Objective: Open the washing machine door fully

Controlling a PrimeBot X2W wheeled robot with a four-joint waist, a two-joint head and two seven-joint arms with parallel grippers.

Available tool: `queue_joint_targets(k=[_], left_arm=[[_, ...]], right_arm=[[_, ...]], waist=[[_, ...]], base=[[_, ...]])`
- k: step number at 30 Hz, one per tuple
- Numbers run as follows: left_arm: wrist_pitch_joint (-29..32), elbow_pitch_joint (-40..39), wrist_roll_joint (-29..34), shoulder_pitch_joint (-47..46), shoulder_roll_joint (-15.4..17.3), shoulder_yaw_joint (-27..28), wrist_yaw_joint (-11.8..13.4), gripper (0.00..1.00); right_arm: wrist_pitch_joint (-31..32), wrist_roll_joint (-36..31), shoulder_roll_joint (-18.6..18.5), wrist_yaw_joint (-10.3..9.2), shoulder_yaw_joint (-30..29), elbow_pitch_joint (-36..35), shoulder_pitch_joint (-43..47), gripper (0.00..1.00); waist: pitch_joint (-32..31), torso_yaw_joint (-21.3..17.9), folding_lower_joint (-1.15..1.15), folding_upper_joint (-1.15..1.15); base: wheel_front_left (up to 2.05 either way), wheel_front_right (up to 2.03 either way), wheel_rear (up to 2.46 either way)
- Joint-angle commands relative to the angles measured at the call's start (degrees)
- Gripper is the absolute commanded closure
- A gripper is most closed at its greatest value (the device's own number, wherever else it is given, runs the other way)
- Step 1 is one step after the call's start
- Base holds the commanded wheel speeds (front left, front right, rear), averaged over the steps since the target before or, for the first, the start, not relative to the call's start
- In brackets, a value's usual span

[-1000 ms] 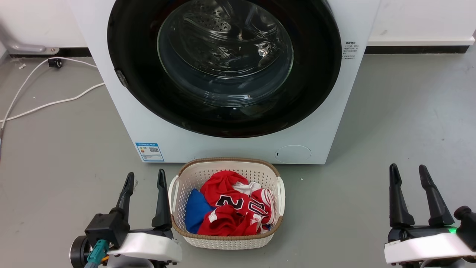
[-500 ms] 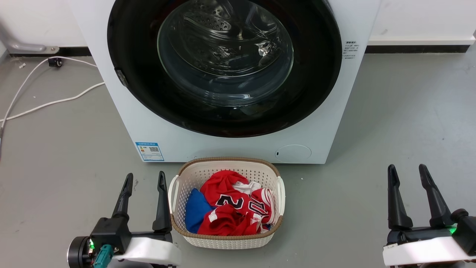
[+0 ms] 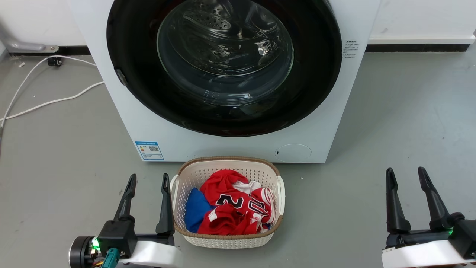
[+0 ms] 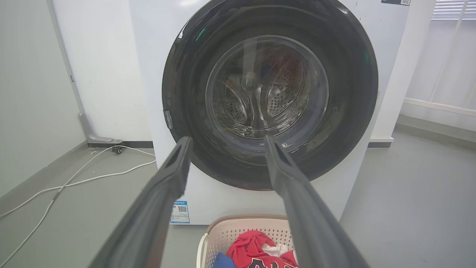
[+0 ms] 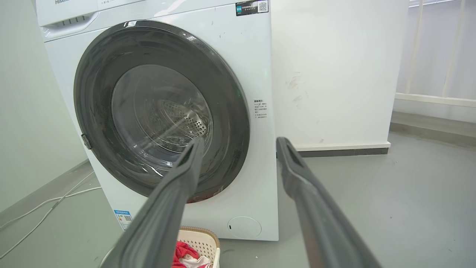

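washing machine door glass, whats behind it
Through the glass of the washing machine door, the perforated steel drum and its ribs show. The door's black ring covers the drum's rim.

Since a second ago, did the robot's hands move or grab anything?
Only a little. The left hand slid slightly down the head view and a touch towards the basket; the right hand dipped slightly too. Both are open and hold nothing. The washing machine door stayed shut, and the basket stayed put.

Top of the washing machine door (image 3: 223,123) beyond the head view's edge.
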Motion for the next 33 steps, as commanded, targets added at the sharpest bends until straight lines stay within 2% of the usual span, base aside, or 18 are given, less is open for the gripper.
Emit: queue_joint_targets(k=[1, 26, 27, 28, 33], left_arm=[[-0.16, 0.14, -0.41, 0.33, -0.11, 0.0, 0.34, 0.0], [-0.16, 1.88, -0.82, 0.27, -0.11, 0.24, 1.52, 0.0], [-0.16, 1.92, -0.85, 0.29, -0.11, 0.27, 1.54, 0.0], [-0.16, 1.98, -0.88, 0.32, -0.11, 0.25, 1.59, 0.0], [-0.16, 2.14, -1.24, 0.33, -0.11, 0.24, 1.63, 0.0]], right_arm=[[-0.12, 0.72, -0.01, -0.02, -0.07, 0.31, 0.63, 0.0], [-0.12, 1.51, -0.01, -0.02, 0.12, 2.4, 0.44, 0.0], [-0.12, 1.48, -0.01, -0.02, 0.18, 2.47, 0.45, 0.54], [-0.12, 1.42, -0.01, -0.02, 0.2, 2.52, 0.46, 0.98], [-0.12, 1.37, -0.01, -0.02, 0.47, 2.45, 0.31, 1.0]], waist=[[-0.02, -0.04, 0.0, 0.0], [-0.21, -0.02, 0.0, 0.0], [-0.22, -0.02, 0.0, 0.0], [-0.24, -0.02, 0.0, 0.0], [-0.24, 0.01, 0.0, 0.0]], base=[[0.0, 0.0, 0.0], [0.0, 0.0, 0.0], [0.0, 0.0, 0.0], [0.0, 0.0, 0.0], [0.0, 0.0, 0.0]])
